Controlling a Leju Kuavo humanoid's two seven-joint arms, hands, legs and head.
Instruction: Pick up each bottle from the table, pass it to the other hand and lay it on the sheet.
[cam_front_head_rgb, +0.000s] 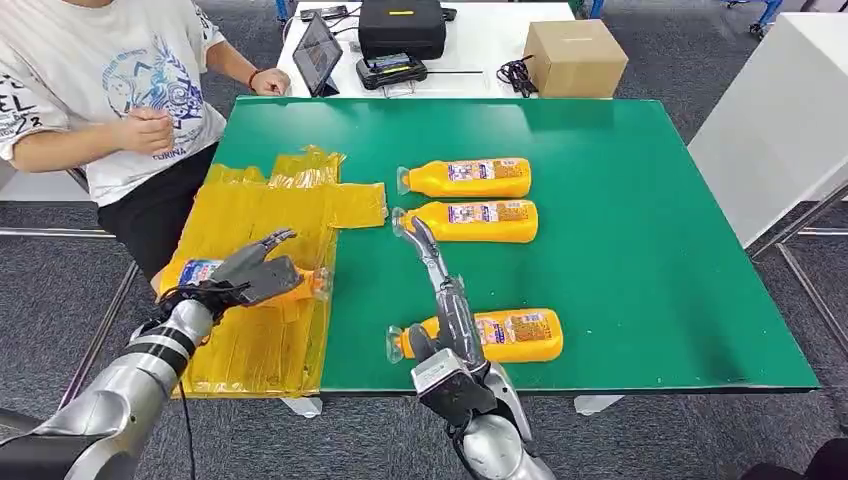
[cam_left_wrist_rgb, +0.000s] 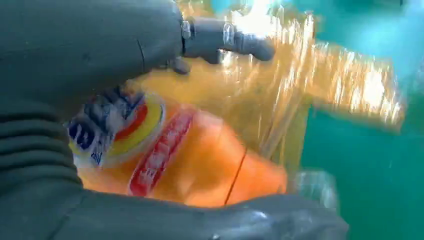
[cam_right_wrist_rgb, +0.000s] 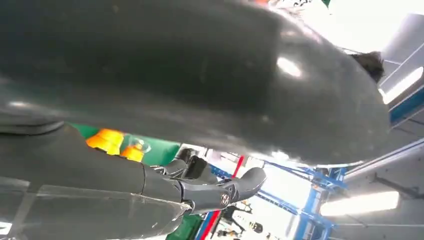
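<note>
— On the green table (cam_front_head_rgb: 640, 250), how many bottles do you count?

— Four. Three lie on their sides on the bare green: far bottle (cam_front_head_rgb: 468, 178), middle bottle (cam_front_head_rgb: 472, 221), near bottle (cam_front_head_rgb: 515, 335). The fourth bottle (cam_front_head_rgb: 203, 272) is in my left hand (cam_front_head_rgb: 250, 278), grasped over the one yellow sheet (cam_front_head_rgb: 260, 215) at the table's left.

— And your right hand (cam_front_head_rgb: 440, 300)?

— Released, holding nothing, fingers stretched straight toward the far side, above the near bottle's neck, tips close to the middle bottle's cap.
</note>
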